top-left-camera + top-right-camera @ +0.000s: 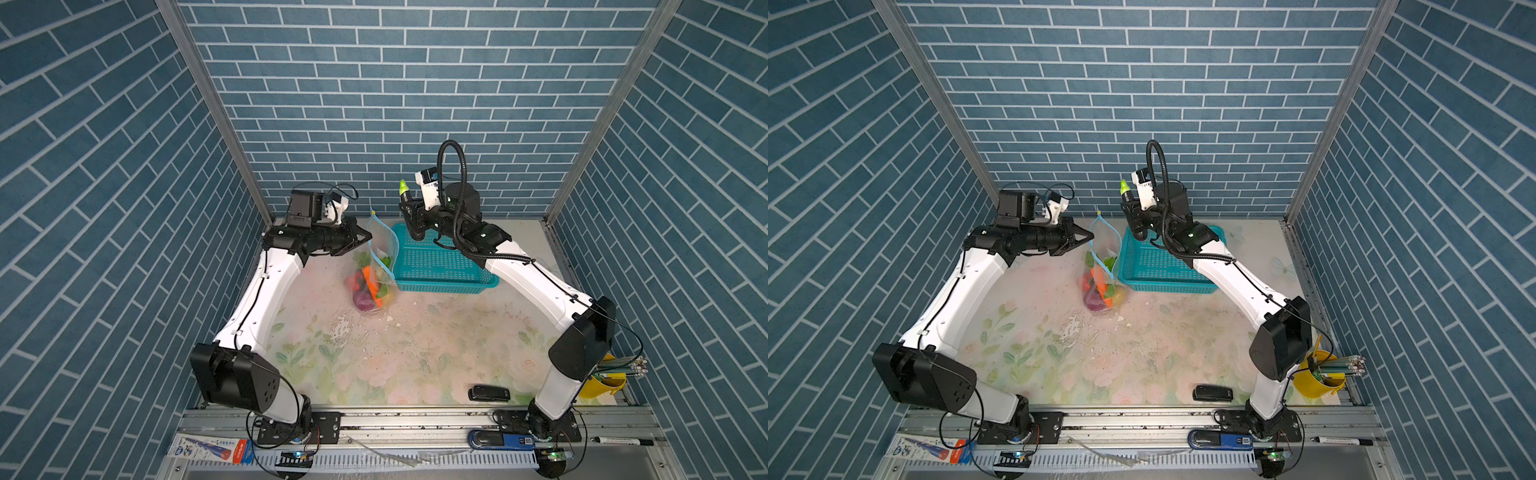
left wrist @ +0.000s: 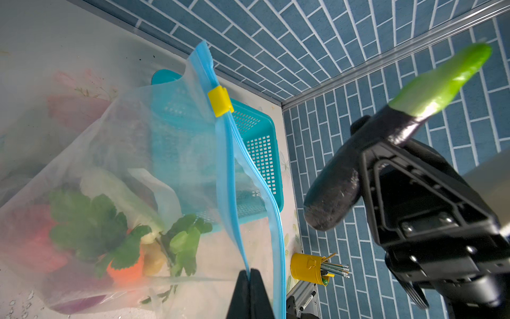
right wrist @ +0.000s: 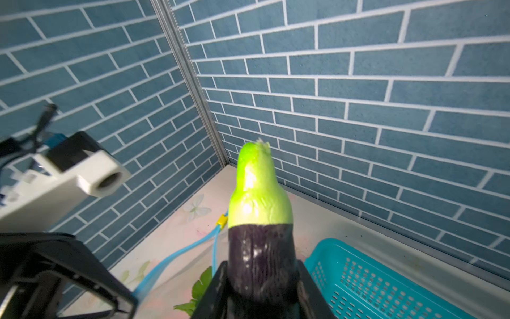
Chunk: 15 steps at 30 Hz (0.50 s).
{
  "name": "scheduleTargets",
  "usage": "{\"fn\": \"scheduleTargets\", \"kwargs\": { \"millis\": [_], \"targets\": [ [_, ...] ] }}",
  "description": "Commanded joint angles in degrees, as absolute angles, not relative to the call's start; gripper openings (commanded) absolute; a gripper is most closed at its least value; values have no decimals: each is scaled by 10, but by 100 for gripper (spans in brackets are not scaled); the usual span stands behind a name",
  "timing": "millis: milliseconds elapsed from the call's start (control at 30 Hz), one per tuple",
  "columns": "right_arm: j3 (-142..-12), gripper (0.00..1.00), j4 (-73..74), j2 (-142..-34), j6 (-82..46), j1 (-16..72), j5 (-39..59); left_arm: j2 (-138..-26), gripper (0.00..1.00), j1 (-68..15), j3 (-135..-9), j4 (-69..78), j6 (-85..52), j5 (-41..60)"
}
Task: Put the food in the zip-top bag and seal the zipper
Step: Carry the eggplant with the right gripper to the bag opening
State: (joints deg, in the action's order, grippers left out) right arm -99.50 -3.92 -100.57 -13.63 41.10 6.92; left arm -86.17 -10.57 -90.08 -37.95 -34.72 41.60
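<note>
The clear zip-top bag [image 1: 380, 257] stands by the basket, mouth up and open, the two lips of its blue zipper [image 2: 229, 154] apart below the yellow slider [image 2: 220, 100]. My left gripper [image 2: 249, 276] is shut on one blue lip, seen in both top views [image 1: 368, 239] [image 1: 1090, 239]. Food lies in the bag: carrot [image 1: 370, 282], purple onion [image 1: 363, 301], red piece [image 1: 353, 280], leafy greens [image 2: 88, 221]. My right gripper [image 3: 262, 279] is shut on the dark eggplant [image 3: 260, 248], green stem end [image 1: 403, 190] up, held in the air above the bag's mouth and the basket's back corner.
A teal perforated basket [image 1: 440, 262] stands right of the bag, under my right arm. A yellow cup of pencils [image 1: 1320, 374] sits at the front right corner. A black flat object [image 1: 489, 393] lies near the front edge, and a marker [image 1: 623, 441] on the rail.
</note>
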Motion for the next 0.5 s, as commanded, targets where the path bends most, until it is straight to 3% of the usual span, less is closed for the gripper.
{"fn": "scheduleTargets", "kwargs": {
  "millis": [0,467],
  "targets": [
    [-978,0,15,-981,-162,437,38,-866,0,-111,-918,-379,-341,422],
    [-970,1,62,-1006,-171,513,-31,-868,0,-112,-912,-373,-339,428]
  ]
}}
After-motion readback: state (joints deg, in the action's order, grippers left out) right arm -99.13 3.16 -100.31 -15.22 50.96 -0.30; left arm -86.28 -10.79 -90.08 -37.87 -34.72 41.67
